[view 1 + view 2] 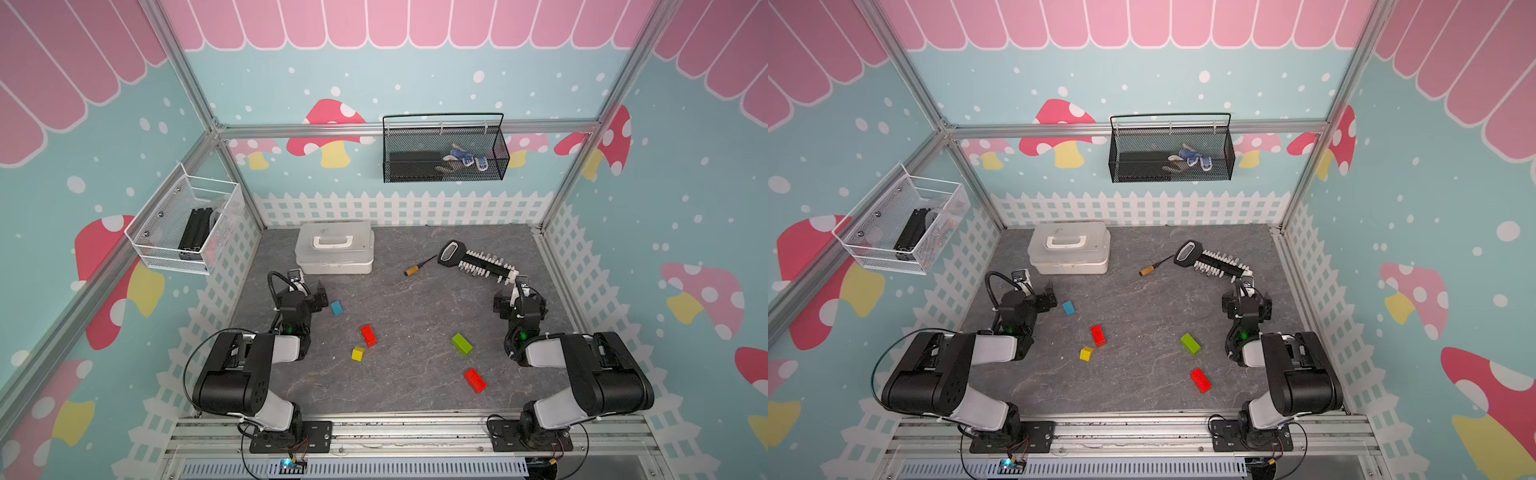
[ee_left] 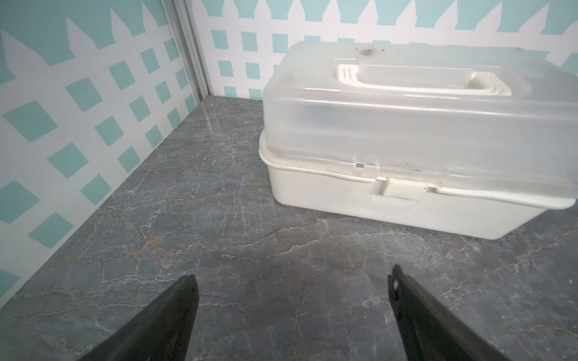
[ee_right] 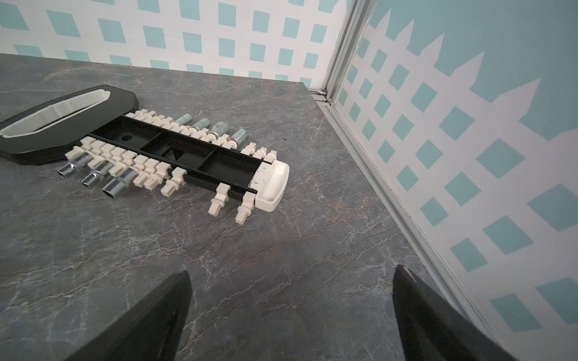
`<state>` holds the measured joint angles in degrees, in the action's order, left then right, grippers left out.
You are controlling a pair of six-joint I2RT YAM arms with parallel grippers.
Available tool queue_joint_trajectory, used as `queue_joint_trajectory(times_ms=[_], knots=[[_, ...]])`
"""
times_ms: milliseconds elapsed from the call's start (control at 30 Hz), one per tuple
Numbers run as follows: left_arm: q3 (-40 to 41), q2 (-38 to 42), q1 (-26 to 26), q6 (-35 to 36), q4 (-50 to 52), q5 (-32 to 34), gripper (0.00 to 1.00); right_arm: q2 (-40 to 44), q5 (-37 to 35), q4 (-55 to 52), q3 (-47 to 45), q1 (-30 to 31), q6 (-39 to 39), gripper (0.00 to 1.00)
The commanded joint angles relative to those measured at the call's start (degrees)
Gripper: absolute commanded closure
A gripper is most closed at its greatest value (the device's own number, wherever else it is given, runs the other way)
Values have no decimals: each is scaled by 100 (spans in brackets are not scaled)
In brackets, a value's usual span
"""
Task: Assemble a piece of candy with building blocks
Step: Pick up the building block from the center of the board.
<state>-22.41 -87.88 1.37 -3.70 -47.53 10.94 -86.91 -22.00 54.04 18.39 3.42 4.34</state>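
My left pincer hangs released and empty over the grey marbled desk, and my right pincer is just as slack, holding nothing. The five building blocks lie loose on the desk, none touching. The blue block is just beside my left pincer on its inner side. The red bar and yellow block sit near each other, behind that pincer. The green bar and second red bar lie behind my right pincer. Ahead of my left pincer stands the white lidded box. Ahead of my right lies the bit rack, a brown-handled tool beside it. Beyond, on walls painted with fence and mushrooms, hang a black mesh basket and a white mesh basket.
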Motion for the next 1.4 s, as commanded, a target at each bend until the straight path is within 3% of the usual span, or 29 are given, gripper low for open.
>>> queue_joint_trajectory(times_ms=[0, 567, 633, 700, 800, 833, 900, 967, 1133, 1200, 1367], knots=[[-14, 25, 16, -3, -213, 64, 1, -5, 8, 169, 25, -21, -13, 0], [-14, 114, -10, -69, -222, 174, 1, 177, -148, 92, 6, -22, 48, 0], [-353, 702, -37, -325, 942, 691, 1, 465, -60, 216, -139, -9, -59, 0], [-1085, 1495, -224, -587, 2684, 868, 1, 1491, -503, -896, -14, 56, 113, 1], [-2179, 2400, -600, -1577, 4680, 769, 1, 3560, -1390, -3282, 610, -6, 1409, 0], [-2397, 2634, -729, -1921, 5044, 585, 1, 4101, -1355, -3792, 766, -32, 1654, 0], [-2404, 3095, -1140, -2013, 4840, -715, 1, 5135, -961, -4554, 1036, -57, 2008, 0], [-2370, 3362, -1244, -2060, 4690, -1094, 3, 5676, -284, -5111, 1305, -61, 1984, 0], [-3130, 3375, -1114, -1517, 5931, -1582, 16, 5249, 29, -8380, 2988, -52, 2063, 1], [-3410, 3333, -838, -1137, 6399, -1619, 17, 4860, 148, -9235, 3467, -53, 2035, 0], [-3905, 2913, 766, -25, 7360, -677, 17, 4228, 884, -9784, 3583, -9, 2479, 0]])
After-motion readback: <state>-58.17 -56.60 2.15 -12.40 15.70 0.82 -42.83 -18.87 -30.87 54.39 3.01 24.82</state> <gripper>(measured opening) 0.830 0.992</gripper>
